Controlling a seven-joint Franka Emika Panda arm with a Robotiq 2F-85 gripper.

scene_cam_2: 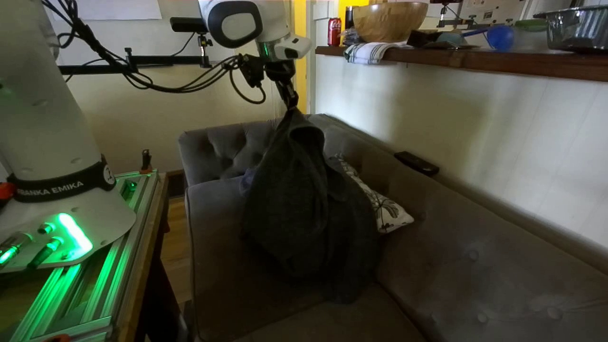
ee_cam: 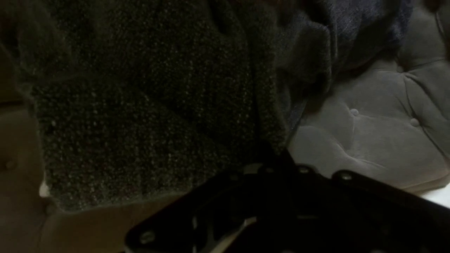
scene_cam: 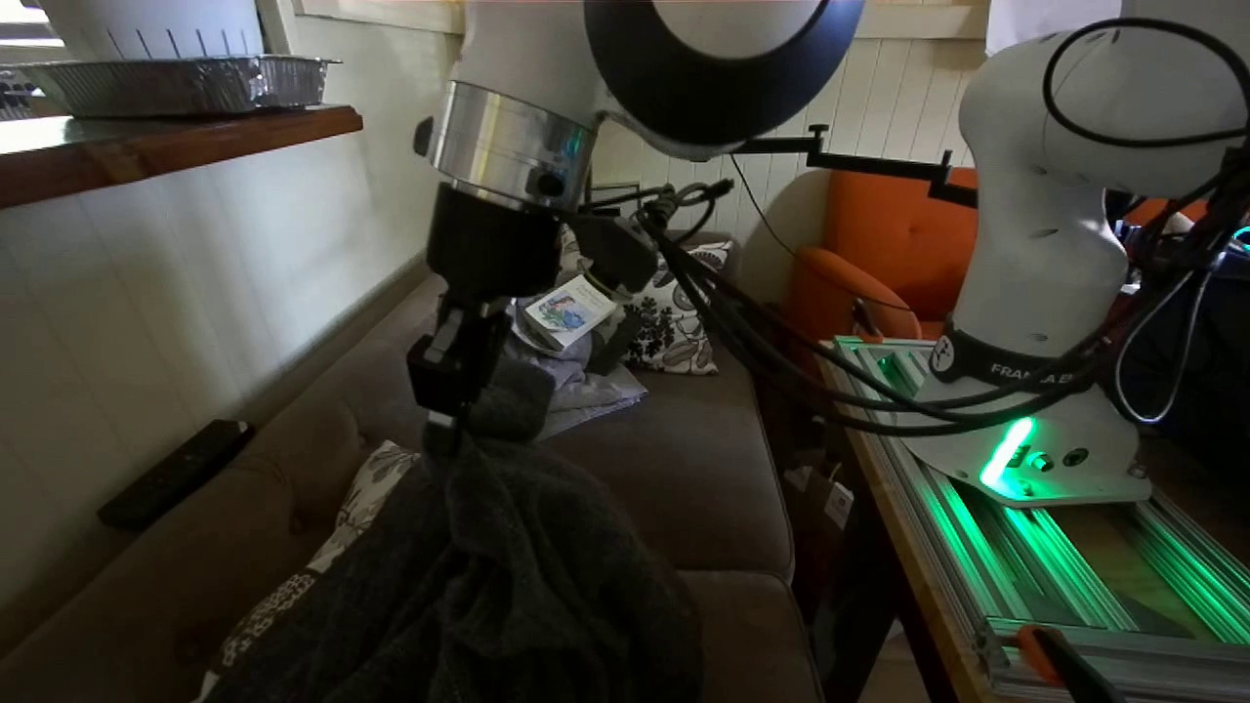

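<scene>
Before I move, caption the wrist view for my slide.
Wrist view: dark knit cloth pinched between the fingers, buttoned grey sofa behind.

Can't see the lower folds of the dark gray cloth (scene_cam: pixel 566 586), cut off by the bottom edge of an exterior view. Can't make out the tips of the gripper (ee_cam: pixel 276 156), right of lower centre in the wrist view, blurred and near black against that cloth. Can see only part of a patterned cushion (scene_cam_2: pixel 387 209), right of centre in an exterior view, otherwise hidden behind the cloth. Can't identify something bluish (scene_cam_2: pixel 246 181) at the cloth's left side there, too covered. Can't read the small print on a book (scene_cam: pixel 566 312), upper middle of an exterior view.
</scene>
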